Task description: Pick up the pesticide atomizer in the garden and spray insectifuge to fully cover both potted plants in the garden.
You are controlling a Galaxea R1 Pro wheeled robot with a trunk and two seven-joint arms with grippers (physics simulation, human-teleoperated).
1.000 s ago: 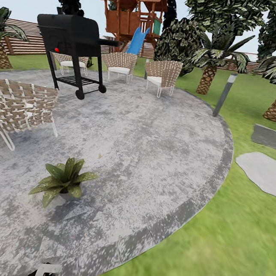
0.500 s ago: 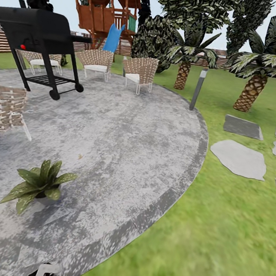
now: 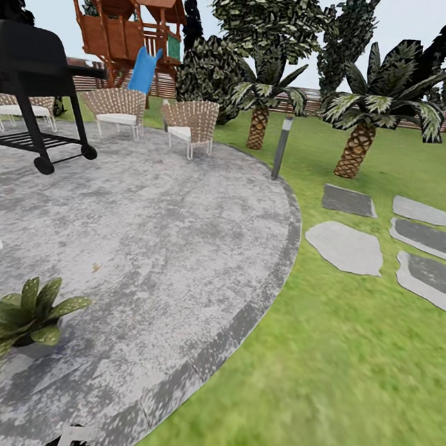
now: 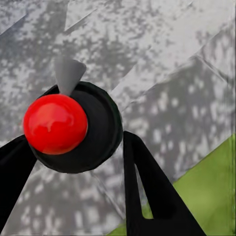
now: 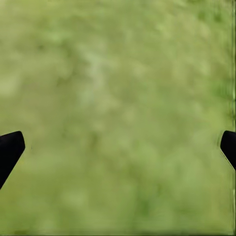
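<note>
swinging right, camera slides potted plant (image 3: 19, 320) leftward — left gripper (image 4: 73, 162) pinches atomizer (image 4: 73, 127), right gripper (image 5: 118, 147) spread — turn back, aim nozzle squarely.

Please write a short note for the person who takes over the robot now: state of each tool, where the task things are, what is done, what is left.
Left tool: shut on the pesticide atomizer, red nozzle top facing the wrist camera, above the paved patio near its edge.
Right tool: open, holding nothing, above the lawn.
Potted plant: one stands on the patio, to the robot's front left. The second one is not located from here.
Done: atomizer picked up.
Left: bring the atomizer over this plant and spray it fully, then find and spray the second plant.
</note>
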